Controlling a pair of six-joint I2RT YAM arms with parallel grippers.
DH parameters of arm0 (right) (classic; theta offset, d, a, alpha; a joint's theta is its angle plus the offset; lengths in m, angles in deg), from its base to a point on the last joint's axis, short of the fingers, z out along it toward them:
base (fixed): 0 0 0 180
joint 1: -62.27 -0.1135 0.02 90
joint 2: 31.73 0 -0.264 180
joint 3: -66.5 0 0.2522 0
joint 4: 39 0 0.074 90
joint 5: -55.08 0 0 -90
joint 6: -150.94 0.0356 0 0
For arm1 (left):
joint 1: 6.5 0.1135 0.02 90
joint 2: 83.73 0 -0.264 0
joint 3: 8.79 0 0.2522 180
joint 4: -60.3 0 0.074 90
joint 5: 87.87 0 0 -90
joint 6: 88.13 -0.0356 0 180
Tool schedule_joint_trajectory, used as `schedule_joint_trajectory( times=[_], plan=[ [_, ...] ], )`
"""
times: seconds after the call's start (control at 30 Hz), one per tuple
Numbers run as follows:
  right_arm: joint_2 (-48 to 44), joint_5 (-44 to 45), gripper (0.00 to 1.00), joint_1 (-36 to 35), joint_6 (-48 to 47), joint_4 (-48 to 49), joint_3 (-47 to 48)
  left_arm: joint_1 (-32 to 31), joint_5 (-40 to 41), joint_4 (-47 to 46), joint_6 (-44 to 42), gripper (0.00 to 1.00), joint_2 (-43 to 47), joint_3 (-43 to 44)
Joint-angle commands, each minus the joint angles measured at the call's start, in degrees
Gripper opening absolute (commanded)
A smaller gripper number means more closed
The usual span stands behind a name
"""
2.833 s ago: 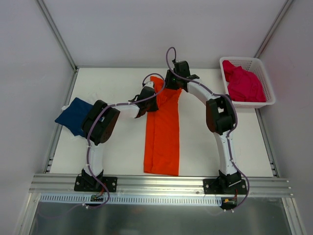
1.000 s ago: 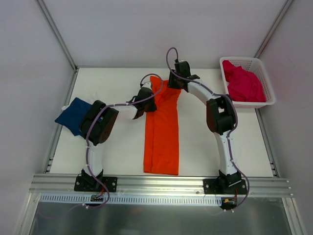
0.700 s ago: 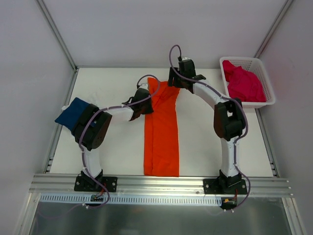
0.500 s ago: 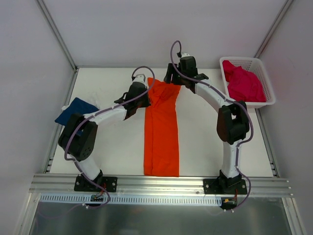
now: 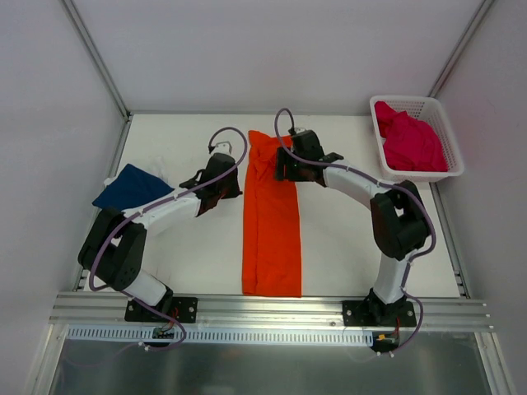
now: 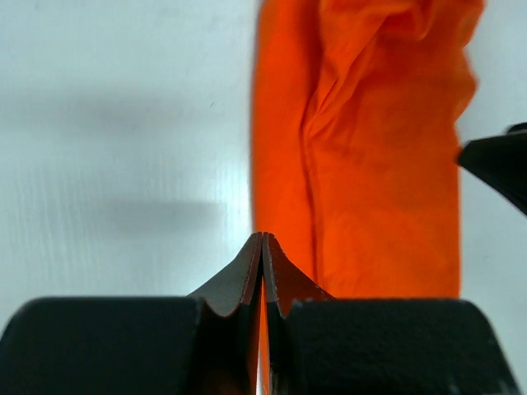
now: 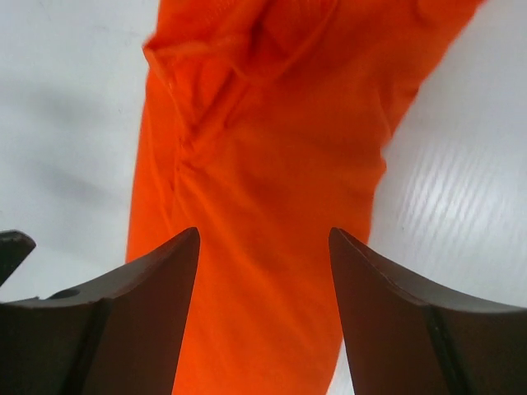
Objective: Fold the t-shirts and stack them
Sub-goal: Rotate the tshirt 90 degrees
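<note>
The bright orange t-shirt (image 5: pixel 272 218) lies as a long narrow strip down the middle of the table; it also shows in the left wrist view (image 6: pixel 370 164) and in the right wrist view (image 7: pixel 263 140). My left gripper (image 5: pixel 222 183) is shut and empty, its tips (image 6: pixel 262 239) just above the strip's left edge. My right gripper (image 5: pixel 283 169) is open, jaws wide apart, hovering over the strip's far part (image 7: pixel 265 232). The navy blue t-shirt (image 5: pixel 123 188) lies folded at the left edge. The magenta pink t-shirt (image 5: pixel 408 140) is bunched in the basket.
The white mesh basket (image 5: pixel 449 140) stands at the far right corner. Metal frame rails run along the table's left, right and near edges. My right gripper's dark finger shows at the right edge of the left wrist view (image 6: pixel 498 164).
My right gripper has drawn back from the shirt's far end toward the near side. The far end, bunched and lifted before, now lies rumpled on the table. The left arm has swung out to the left.
</note>
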Motion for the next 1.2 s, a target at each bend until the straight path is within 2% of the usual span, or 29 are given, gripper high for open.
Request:
schedule_joint_trajectory(
  times=[0.0, 0.4, 0.77, 0.93, 1.17],
  plan=[
    [-8.17, 5.25, 0.68, -1.12, 0.78, 2.92, -4.83, -0.57, -0.17, 1.58, 3.04, 0.00, 3.19, -3.04],
    [-1.16, 0.24, 0.69, -1.91, 2.19, 4.60, 3.77, -1.19, -0.96, 1.06, 6.12, 0.00, 2.93, -8.05],
    [13.52, -6.70, 0.69, -3.14, 5.18, 1.70, 22.32, -1.45, -0.96, -0.35, 7.53, 0.00, 4.77, -12.79],
    [16.78, -5.83, 0.69, -5.16, 4.30, -0.85, 26.45, -1.45, -0.52, -0.53, 7.35, 0.00, 4.78, -13.32],
    [16.96, -1.00, 0.69, -6.74, 0.62, -3.66, 25.67, -1.45, -0.70, -0.79, 7.61, 0.00, 4.95, -13.59]
  ],
)
